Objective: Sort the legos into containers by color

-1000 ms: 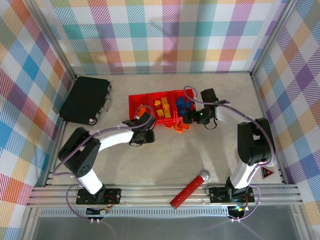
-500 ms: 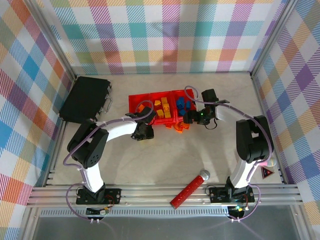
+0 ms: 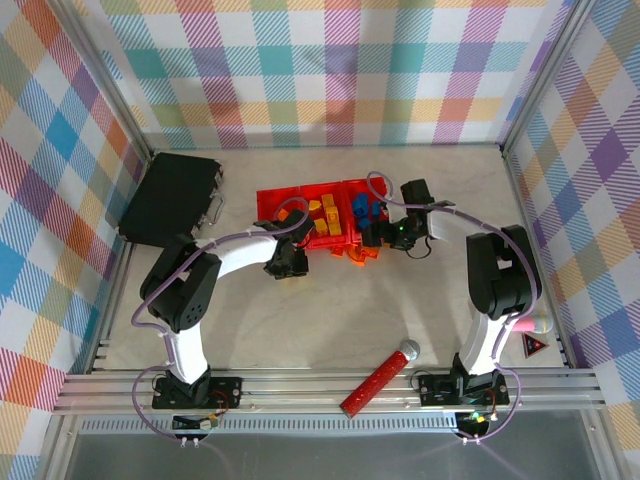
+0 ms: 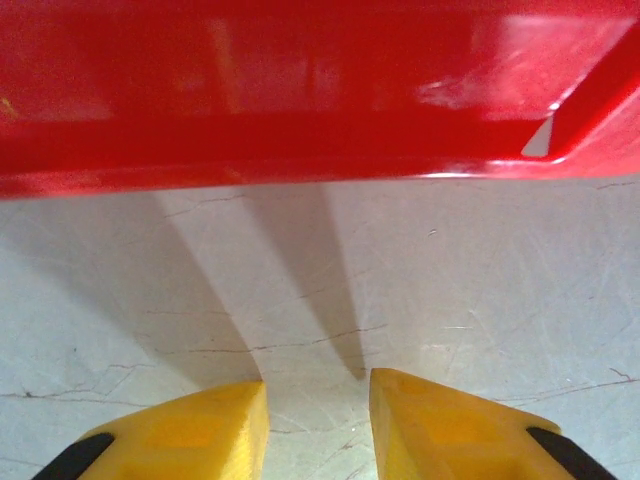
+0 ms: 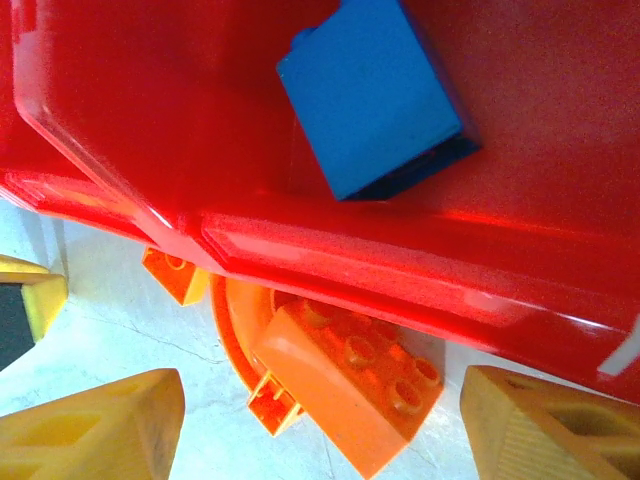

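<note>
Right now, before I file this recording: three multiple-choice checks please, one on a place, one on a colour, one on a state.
1. Where is the studded orange brick by the right hand? A) on the table outside the bins B) inside a bin C) held in the air
2. What colour is the brick inside the bin? A) yellow B) green C) blue
3. The left hand is: A) shut on a brick B) open, nothing between its fingers C) open around a yellow brick
Key: 1 A, it lies on the tabletop under the red wall; 2 C, plainly blue; 3 B, bare table shows in the gap.
</note>
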`<state>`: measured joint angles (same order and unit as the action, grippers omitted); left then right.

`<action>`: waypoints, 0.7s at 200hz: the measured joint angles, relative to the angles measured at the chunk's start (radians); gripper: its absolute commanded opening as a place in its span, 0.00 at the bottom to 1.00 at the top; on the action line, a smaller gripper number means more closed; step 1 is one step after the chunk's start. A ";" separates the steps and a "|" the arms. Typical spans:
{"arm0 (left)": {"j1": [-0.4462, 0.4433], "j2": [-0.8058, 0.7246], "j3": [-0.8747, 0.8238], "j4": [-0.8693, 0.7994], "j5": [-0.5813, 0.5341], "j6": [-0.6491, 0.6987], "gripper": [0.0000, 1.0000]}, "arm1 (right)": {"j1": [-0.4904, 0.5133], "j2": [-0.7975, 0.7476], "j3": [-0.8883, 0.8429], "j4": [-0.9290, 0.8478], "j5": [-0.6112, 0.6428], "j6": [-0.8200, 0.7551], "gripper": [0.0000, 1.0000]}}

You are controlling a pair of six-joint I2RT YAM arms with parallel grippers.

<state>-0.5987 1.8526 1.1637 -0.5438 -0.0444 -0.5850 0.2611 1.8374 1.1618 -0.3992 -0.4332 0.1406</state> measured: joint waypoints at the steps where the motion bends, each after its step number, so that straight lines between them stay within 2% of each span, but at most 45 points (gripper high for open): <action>1: 0.000 -0.001 -0.002 0.002 0.000 0.000 0.32 | 0.000 0.000 0.000 0.000 0.000 0.000 0.74; 25: 0.000 -0.039 -0.055 0.070 0.003 0.006 0.33 | 0.002 0.019 0.000 0.011 -0.021 0.000 0.74; 49: 0.002 -0.062 -0.095 0.268 -0.001 0.018 0.35 | 0.018 0.031 0.000 0.018 -0.031 0.000 0.74; 70: -0.001 -0.117 -0.120 0.362 -0.005 0.029 0.37 | 0.043 0.032 0.000 0.021 -0.035 0.000 0.73; 140: -0.030 -0.331 -0.173 0.412 -0.053 0.055 0.46 | 0.154 -0.011 -0.081 0.093 -0.054 0.060 0.73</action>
<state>-0.6289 1.5215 0.9909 -0.1314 -0.0971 -0.5297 0.4156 1.8259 1.0805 -0.3065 -0.4873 0.2008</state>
